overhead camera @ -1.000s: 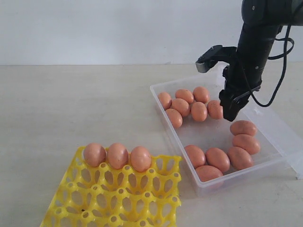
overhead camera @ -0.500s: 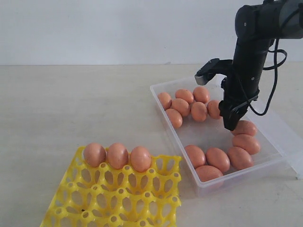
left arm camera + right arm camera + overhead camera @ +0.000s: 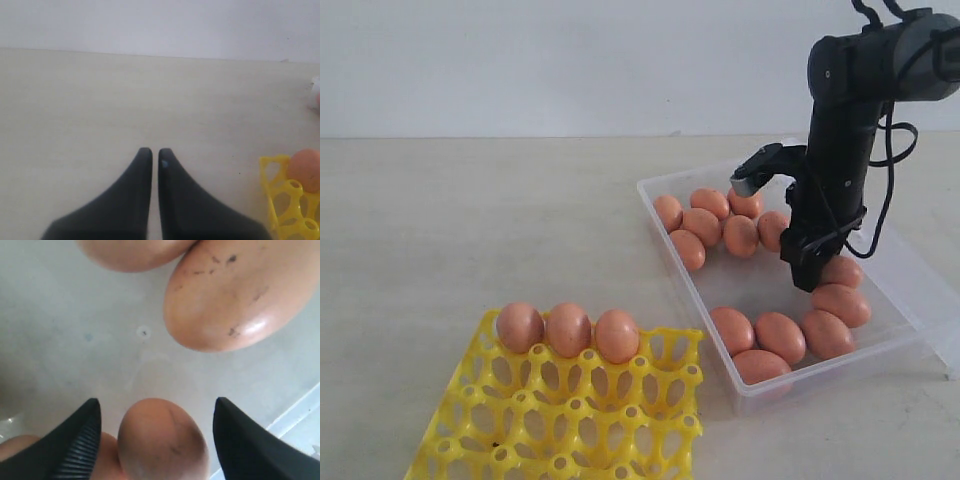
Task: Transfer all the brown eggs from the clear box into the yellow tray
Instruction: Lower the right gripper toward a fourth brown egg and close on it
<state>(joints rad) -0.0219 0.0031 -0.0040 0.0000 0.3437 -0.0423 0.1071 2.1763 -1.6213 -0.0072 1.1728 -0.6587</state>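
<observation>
Eggs lie in two containers. The clear box (image 3: 765, 285), a shallow see-through plastic tub whose lid (image 3: 920, 285) lies open on the side away from the tray, holds most of the brown eggs (image 3: 780, 337). They sit in two loose clusters, one beyond the right pincer (image 3: 807, 272) and one on its near side, with bare floor between. The yellow tray (image 3: 570, 420) sits well apart from that pincer on the pale table (image 3: 470, 220). It is bright moulded plastic, a grid of open cups with raised posts, and three eggs (image 3: 568, 328) stand side by side in one edge row.

The eggs are smooth, oval, glossy and orange-brown, some with dark specks.

The right pincer, black with a ribbed finger (image 3: 75, 445), points down inside the box, spread wide. One egg (image 3: 162, 445) sits between its fingers with a gap on each side. A speckled egg (image 3: 240, 295) lies just ahead.

The left pincer (image 3: 151, 150) hangs over bare table, its fingers pressed nearly together, gripping nothing, with the tray's corner near it.
</observation>
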